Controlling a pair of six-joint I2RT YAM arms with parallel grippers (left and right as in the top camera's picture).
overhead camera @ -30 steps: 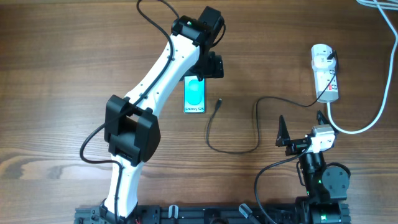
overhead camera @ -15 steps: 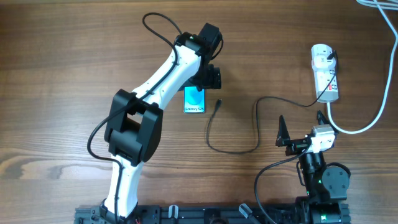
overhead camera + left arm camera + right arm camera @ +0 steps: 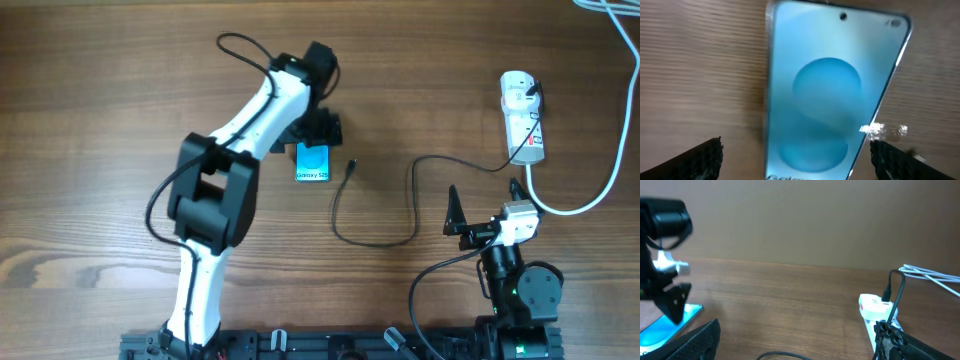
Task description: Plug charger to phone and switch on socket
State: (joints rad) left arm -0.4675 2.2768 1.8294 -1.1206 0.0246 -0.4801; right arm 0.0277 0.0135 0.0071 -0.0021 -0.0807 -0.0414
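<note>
- Phone (image 3: 313,165): flat on table (image 3: 100,100), left of centre; long axis runs away from the robot, text end nearest it
- Charger (image 3: 375,238): connector (image 3: 352,166) just right of phone's near end, apart from it; cable loops right toward socket (image 3: 523,118) at far right
- Left gripper (image 3: 318,130): over phone's far end, wide, holding nothing; fingers (image 3: 702,157) flank the phone in wrist view
- Left arm: stretched forward, wrist tipped down; the nearer arm to connector
- Right gripper (image 3: 468,226): raised by its base, wide, empty; the nearer arm to socket
</note>
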